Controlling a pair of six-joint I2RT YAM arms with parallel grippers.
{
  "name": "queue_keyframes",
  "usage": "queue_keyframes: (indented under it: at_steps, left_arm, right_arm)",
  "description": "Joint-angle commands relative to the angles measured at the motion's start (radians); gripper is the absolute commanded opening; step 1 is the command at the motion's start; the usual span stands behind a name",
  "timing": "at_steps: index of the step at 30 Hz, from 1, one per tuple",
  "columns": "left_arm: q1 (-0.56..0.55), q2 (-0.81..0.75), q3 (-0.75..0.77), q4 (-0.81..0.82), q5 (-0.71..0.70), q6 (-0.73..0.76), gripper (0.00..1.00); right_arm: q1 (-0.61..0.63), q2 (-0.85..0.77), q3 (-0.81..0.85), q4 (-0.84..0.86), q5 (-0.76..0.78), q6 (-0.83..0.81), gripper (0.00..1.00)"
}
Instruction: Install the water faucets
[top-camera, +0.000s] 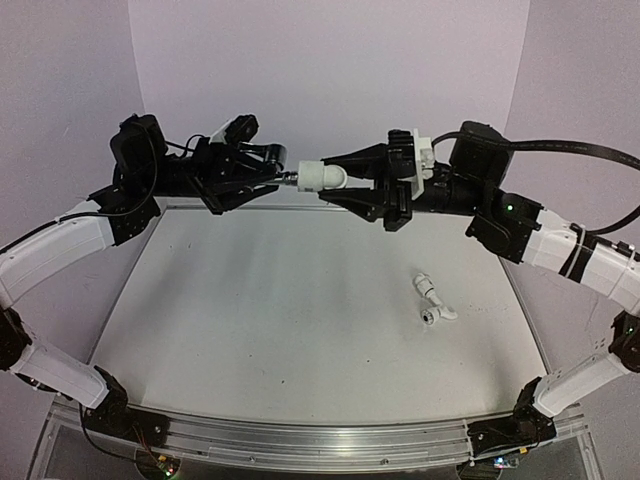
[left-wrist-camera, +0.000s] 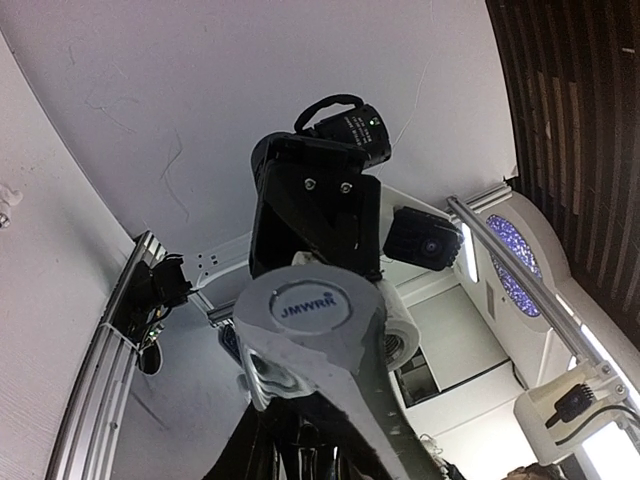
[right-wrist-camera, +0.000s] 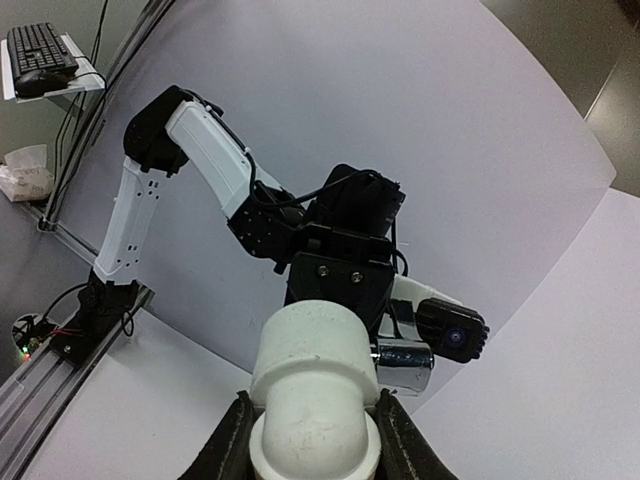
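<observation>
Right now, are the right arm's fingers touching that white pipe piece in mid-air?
Touching. The right wrist view shows both fingers pressed against opposite sides of the white pipe piece.

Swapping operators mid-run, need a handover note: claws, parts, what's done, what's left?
Left claw: shut on the silver metal piece, raised above the table.
Right claw: shut on a white fitting, facing the left one.
Done: the two held parts meet end to end in mid-air. I can't tell whether they are seated.
Loose white fittings lie on the table's right side, untouched.
Left: finish this join, then install the loose ones.
</observation>
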Motion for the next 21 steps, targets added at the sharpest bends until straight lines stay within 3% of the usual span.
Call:
queue_keyframes:
  at_steps: [1,12,21]
  left_arm:
    - [0.005,-0.022,0.032,0.122,-0.033,-0.085,0.0]
    - [0.005,-0.039,-0.084,0.169,-0.186,-0.53,0.0]
    - [-0.001,-0.087,-0.112,0.17,-0.24,-0.577,0.0]
  right_arm:
    - [0.002,0.037,0.049,0.053,-0.032,0.021,0.0]
    - [-0.061,0.029,0.017,0.053,-0.059,0.048,0.0]
    - [-0.107,0.049,0.031,0.043,-0.126,0.072,0.0]
